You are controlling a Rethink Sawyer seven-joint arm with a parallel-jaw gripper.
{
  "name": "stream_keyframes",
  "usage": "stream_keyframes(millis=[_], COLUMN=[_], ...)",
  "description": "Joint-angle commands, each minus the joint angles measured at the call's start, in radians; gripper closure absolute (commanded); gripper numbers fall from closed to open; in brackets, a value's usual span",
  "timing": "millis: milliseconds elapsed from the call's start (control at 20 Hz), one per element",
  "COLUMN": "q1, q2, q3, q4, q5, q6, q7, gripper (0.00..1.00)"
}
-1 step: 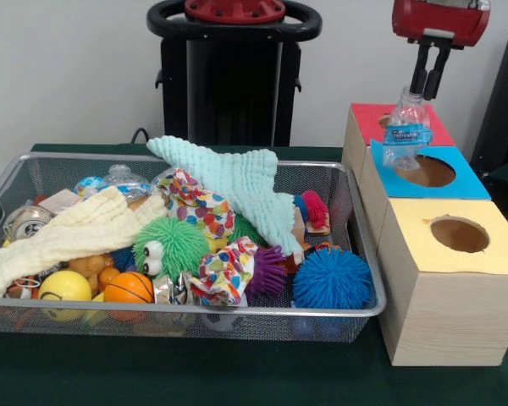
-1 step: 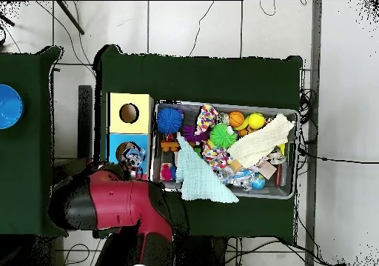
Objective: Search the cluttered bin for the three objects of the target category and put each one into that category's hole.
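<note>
A crushed clear plastic bottle with a blue label [image 1: 406,127] hangs tilted just above the round hole [image 1: 427,171] of the blue-topped box [image 1: 470,184]. My gripper [image 1: 429,91] is right above it at the top right, fingers close together at the bottle's neck. In the overhead view the bottle [image 2: 133,158] covers the blue box's hole and the red arm [image 2: 111,200] hides the gripper. The wire bin [image 1: 237,311] holds another clear bottle [image 1: 123,179] and a can [image 1: 25,222] at its far left, partly buried.
A red-topped box [image 1: 377,118] and a yellow-topped box [image 1: 499,249] flank the blue one. The bin also holds a mint cloth [image 1: 237,182], a yellow cloth [image 1: 76,228], a green fuzzy ball [image 1: 171,245], a blue spiky ball [image 1: 332,277] and an orange ball [image 1: 129,288].
</note>
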Motion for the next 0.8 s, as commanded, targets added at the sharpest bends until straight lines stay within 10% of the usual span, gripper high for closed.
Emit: stream_keyframes(millis=[50,800], q1=[0.013,0.032], q2=[0.034,0.055], q3=[-0.008,-0.032], q4=[-0.051,-0.068], q5=[0.054,0.089], q6=[0.064,0.074], q7=[0.26,0.252], gripper=[1.0,1.0])
